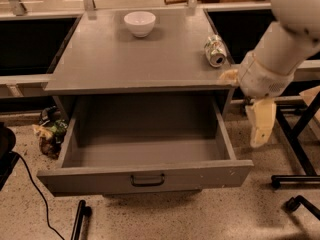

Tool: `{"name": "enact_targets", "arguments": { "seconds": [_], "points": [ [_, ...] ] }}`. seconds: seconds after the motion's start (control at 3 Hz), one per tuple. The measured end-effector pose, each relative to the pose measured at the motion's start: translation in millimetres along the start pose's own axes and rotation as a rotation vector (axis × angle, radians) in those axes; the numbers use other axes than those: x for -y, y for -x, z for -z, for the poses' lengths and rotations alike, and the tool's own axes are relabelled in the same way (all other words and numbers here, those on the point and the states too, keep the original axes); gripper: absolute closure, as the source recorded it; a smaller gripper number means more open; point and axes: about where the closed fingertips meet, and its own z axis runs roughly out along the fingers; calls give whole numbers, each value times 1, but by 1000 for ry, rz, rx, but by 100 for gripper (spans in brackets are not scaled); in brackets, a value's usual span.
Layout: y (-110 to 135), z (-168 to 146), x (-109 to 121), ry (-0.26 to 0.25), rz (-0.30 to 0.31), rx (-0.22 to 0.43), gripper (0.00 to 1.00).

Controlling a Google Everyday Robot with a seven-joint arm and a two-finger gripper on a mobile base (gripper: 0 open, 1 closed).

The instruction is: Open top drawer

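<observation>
The top drawer (200, 176) is a wide grey deep box that stands pulled far out of the grey cabinet (135, 64). Its inside is bare. Its black bar handle (147, 180) sits at the centre of the front, with small pale scuffs at the front's right end. My gripper (260, 126) hangs from the white arm to the right of the drawer, outside its right wall and beside the cabinet top's right corner. It touches neither the drawer nor the handle. No other drawers show.
A white bowl (139, 23) and a can lying on its side (215, 51) rest on the cabinet top. A bundle of bags (50, 131) lies on the floor at left. A black cable (35, 194) and black stand legs (295, 179) are on the floor.
</observation>
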Motion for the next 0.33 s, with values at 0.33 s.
{"name": "enact_targets", "arguments": {
  "seconds": [0.33],
  "points": [
    [-12, 40, 15, -25, -7, -29, 0]
  ]
}}
